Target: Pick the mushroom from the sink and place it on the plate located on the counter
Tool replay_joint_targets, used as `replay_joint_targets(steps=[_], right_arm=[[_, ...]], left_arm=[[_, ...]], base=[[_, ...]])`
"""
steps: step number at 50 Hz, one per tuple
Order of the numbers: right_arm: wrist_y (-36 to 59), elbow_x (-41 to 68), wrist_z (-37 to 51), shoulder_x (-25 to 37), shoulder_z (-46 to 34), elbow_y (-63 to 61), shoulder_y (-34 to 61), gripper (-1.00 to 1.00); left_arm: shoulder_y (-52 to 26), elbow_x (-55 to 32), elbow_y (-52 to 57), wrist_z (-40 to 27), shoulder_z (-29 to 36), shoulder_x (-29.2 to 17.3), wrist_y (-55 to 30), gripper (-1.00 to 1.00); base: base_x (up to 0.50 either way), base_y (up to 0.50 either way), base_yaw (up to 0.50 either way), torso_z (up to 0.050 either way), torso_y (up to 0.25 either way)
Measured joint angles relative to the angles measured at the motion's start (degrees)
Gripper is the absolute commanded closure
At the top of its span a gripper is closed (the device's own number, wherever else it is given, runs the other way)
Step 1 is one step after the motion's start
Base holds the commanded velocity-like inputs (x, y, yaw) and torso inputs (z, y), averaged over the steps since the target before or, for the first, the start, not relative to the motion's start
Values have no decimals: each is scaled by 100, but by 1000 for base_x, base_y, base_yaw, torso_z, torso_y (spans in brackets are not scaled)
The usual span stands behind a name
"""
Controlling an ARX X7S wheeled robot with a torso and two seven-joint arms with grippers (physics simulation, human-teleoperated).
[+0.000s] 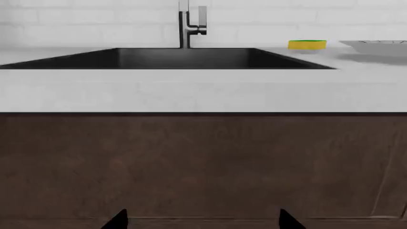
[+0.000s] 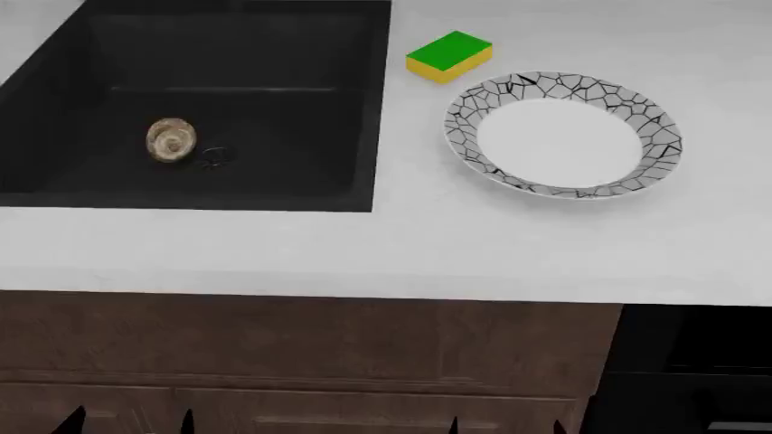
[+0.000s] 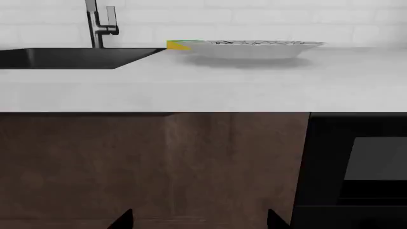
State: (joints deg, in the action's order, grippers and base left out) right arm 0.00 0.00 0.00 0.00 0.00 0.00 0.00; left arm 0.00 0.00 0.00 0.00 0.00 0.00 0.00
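Observation:
The tan mushroom (image 2: 172,140) lies on the floor of the black sink (image 2: 302,185), close to the small metal drain (image 2: 216,156). The white plate (image 2: 562,134) with its black crackle rim sits on the pale counter (image 2: 399,249) to the sink's right; its edge shows in both wrist views (image 1: 376,46) (image 3: 254,46). My left gripper (image 2: 127,423) and right gripper (image 2: 507,427) hang low in front of the brown cabinets, both open and empty, far below the counter edge. Only their black fingertips (image 1: 117,220) (image 3: 124,219) show. The mushroom is hidden in both wrist views.
A yellow sponge with a green top (image 2: 449,55) lies behind the plate, near the sink's far right corner. A metal faucet (image 1: 190,24) stands behind the sink against a white tile wall. A black oven front (image 3: 356,167) sits right of the brown cabinets (image 2: 302,353).

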Motion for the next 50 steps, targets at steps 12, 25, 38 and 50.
replay_joint_targets(steps=[12, 25, 38, 50], right_arm=[[0, 257, 321, 258, -351, 1, 19, -100], [69, 418, 467, 404, -560, 13, 52, -100], [85, 521, 587, 488, -685, 68, 90, -100], [91, 607, 671, 561, -787, 87, 109, -100]], left_arm=[[24, -132, 80, -178, 211, -182, -21, -100], [40, -381, 146, -224, 369, -344, -106, -100], [39, -501, 187, -288, 502, -469, -119, -100], [33, -570, 217, -356, 616, -565, -118, -100]], base=[[0, 0, 0, 0, 0], [0, 0, 0, 40, 0], [0, 0, 0, 50, 0], [0, 0, 0, 50, 0]])
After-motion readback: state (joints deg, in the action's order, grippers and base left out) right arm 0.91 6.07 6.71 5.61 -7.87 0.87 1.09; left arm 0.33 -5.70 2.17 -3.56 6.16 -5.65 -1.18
